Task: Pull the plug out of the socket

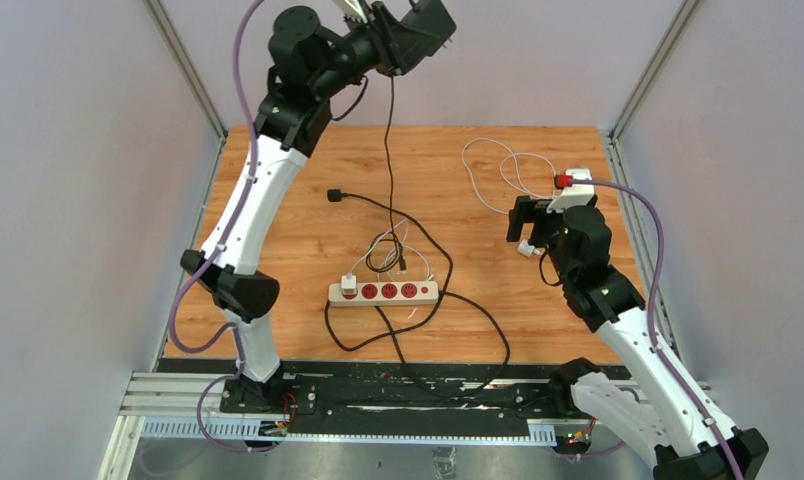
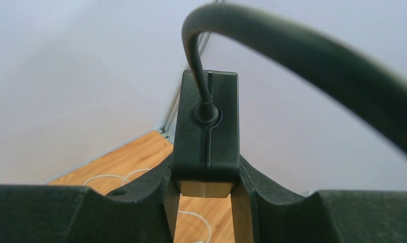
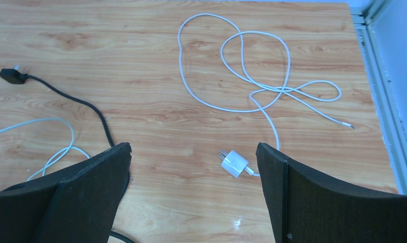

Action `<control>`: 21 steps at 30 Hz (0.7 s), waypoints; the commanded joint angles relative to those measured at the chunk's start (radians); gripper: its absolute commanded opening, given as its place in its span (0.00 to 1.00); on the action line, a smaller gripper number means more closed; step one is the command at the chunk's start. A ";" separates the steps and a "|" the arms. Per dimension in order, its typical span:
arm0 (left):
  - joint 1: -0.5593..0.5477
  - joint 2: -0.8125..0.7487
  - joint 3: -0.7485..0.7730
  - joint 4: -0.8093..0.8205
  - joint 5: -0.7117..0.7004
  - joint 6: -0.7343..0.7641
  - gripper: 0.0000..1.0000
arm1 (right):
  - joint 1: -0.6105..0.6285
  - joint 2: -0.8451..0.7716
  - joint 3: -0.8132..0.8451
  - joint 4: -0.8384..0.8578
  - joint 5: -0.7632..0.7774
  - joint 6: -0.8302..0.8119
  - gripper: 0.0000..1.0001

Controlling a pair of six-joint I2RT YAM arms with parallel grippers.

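The cream-white socket strip [image 1: 383,292] lies mid-table with three red outlets showing and a white plug [image 1: 349,287] seated in its left end. My left gripper [image 1: 423,30] is raised high at the back. It is shut on a black plug [image 2: 206,126], whose black cord [image 1: 389,140] hangs down to the tangle by the strip. In the left wrist view the fingers [image 2: 171,207] clamp the plug's sides. My right gripper [image 1: 523,225] is open and empty above the right of the table, over a loose white charger [image 3: 234,163].
The white charger's thin cable [image 3: 252,61] loops across the back right. Another black plug [image 1: 334,195] lies on the wood left of centre, also in the right wrist view [image 3: 11,76]. Black and white cords tangle around the strip. A metal frame rail [image 1: 633,215] runs along the right edge.
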 commanded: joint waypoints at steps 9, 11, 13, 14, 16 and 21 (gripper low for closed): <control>-0.134 0.166 0.099 0.363 0.154 -0.343 0.00 | -0.009 -0.090 -0.070 0.055 0.158 -0.014 0.99; -0.175 0.160 0.060 0.363 0.150 -0.313 0.00 | -0.009 -0.089 -0.070 0.057 0.162 -0.017 0.99; -0.204 0.163 0.039 0.362 0.125 -0.275 0.00 | -0.009 -0.090 -0.070 0.055 0.164 -0.019 0.99; -0.214 0.169 0.036 0.362 0.108 -0.258 0.00 | -0.009 -0.093 -0.073 0.056 0.167 -0.019 0.99; -0.224 0.192 0.035 0.362 0.076 -0.228 0.00 | -0.009 -0.105 -0.078 0.057 0.177 -0.020 0.99; -0.249 0.258 -0.030 0.362 -0.074 -0.060 0.00 | -0.009 -0.139 -0.094 0.057 0.213 -0.014 0.99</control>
